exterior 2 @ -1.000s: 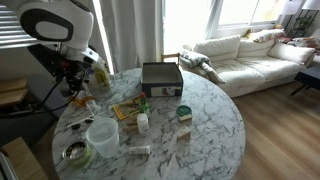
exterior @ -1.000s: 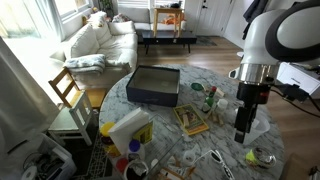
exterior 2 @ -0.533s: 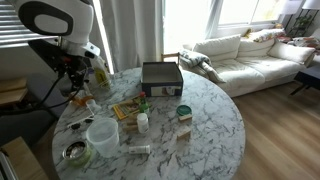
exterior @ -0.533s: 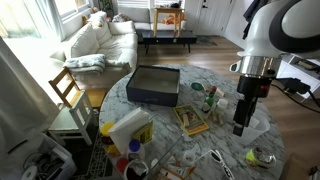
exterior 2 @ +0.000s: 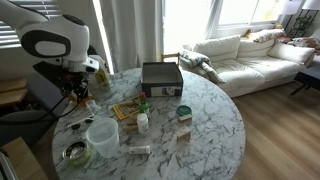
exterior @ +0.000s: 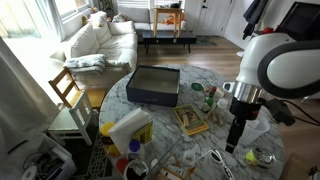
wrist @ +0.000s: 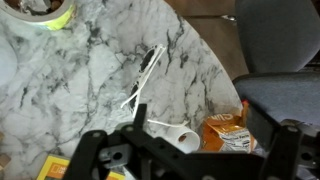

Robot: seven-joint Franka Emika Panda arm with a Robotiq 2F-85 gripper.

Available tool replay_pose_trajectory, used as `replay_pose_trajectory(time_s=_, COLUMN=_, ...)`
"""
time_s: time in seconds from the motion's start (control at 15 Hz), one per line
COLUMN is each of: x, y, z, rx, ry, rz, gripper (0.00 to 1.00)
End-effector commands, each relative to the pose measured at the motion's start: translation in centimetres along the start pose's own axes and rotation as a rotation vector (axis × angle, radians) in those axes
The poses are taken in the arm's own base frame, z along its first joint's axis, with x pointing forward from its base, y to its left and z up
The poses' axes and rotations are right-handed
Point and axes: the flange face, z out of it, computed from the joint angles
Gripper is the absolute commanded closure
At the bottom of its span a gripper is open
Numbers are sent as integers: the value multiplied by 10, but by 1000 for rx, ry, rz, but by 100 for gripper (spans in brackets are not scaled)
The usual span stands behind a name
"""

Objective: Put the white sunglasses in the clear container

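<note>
Jaws spread wide and empty, the black robot gripper (wrist: 188, 140) hovers above the thin white-framed sunglasses (wrist: 145, 78) on the grey-veined marble table (wrist: 60, 90).

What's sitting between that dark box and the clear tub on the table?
A flat, yellow-edged book lies between the dark box and the clear tub, as seen in an exterior view.
</note>
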Motion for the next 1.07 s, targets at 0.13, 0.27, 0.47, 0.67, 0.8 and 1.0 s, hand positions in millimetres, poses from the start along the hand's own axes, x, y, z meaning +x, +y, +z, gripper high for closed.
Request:
replay_pose_trajectory(time_s=0.13, x=-2, y=-6, z=23, rx=-44, ry=46, rz=-40, gripper=0)
replay_pose_trajectory(time_s=0.27, x=-2, y=-9, z=26, rx=-50, ry=50, rz=-47, gripper=0)
replay_pose_trajectory(time_s=0.47, x=-3, y=-3, z=36, rx=-18, ry=40, rz=-26, gripper=0)
replay_pose_trajectory(time_s=0.67, x=-12, y=11, z=69, rx=43, ry=22, rz=-27, gripper=0)
replay_pose_trajectory(time_s=0.8, x=-15, y=19, z=85, rx=27, ry=10, rz=-25, gripper=0)
replay_pose_trajectory(time_s=1.0, x=-15, y=27, z=98, rx=-8, ry=18, rz=-19, gripper=0)
